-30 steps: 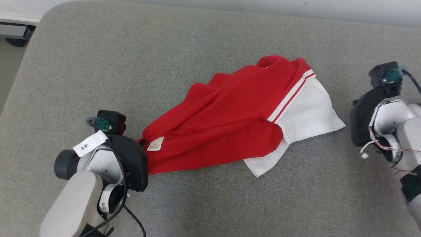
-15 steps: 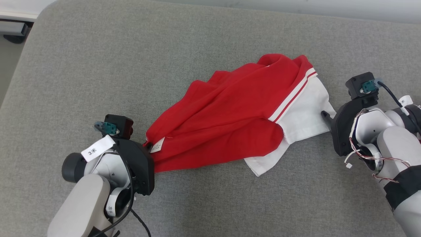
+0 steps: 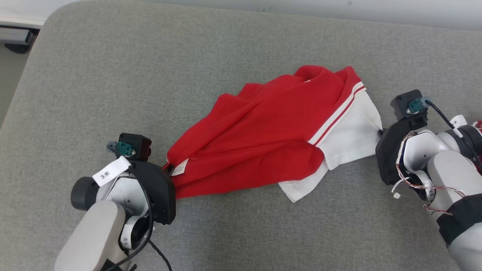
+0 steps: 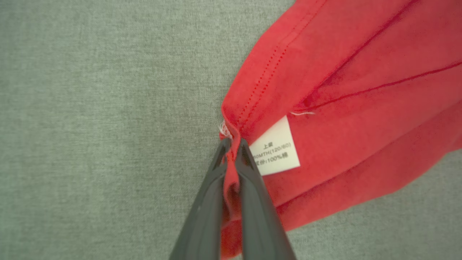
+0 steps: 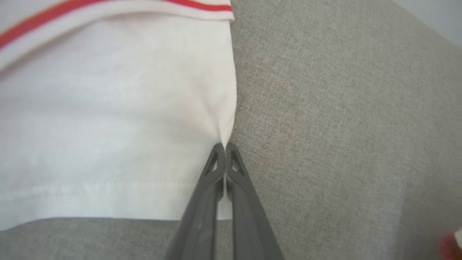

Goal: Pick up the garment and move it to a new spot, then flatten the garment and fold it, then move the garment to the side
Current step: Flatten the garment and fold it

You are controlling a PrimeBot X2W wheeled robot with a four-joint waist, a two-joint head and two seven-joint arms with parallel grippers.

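Head view: a red and white garment (image 3: 263,139) lies crumpled on a grey cushion (image 3: 150,75). Its long axis runs from near left to far right. The left gripper (image 3: 168,168) pinches the red end. The right gripper (image 3: 379,131) meets the white edge, its fingers mostly hidden behind its wrist.

Left wrist view: the jaws are clamped on bunched red hem beside a white label (image 4: 276,146). Most of the garment runs out of frame.

Right wrist view: the jaws are closed tight on a white corner.
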